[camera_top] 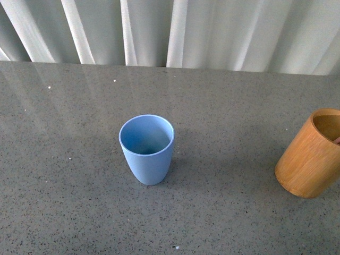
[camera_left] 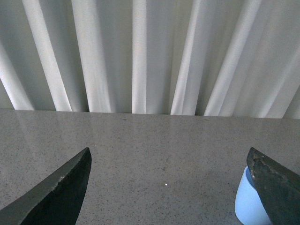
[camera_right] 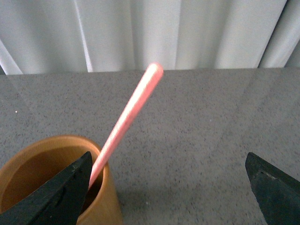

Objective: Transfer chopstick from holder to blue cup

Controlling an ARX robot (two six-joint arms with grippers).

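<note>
The blue cup point(camera_top: 146, 149) stands upright and empty near the middle of the grey table; its side also shows in the left wrist view point(camera_left: 247, 204) behind one finger. At the right edge of the front view stands the orange-brown holder point(camera_top: 309, 154), also seen close up in the right wrist view point(camera_right: 47, 173). One pinkish-red chopstick point(camera_right: 129, 112) leans out of the holder. My right gripper point(camera_right: 168, 185) is open, one finger point(camera_right: 61, 197) in front of the holder's rim, not touching the stick. My left gripper point(camera_left: 168, 187) is open over bare table. Neither arm shows in the front view.
A grey speckled table point(camera_top: 234, 106) runs back to white pleated curtains point(camera_top: 170, 32). A few small white specks point(camera_top: 177, 247) lie on the surface.
</note>
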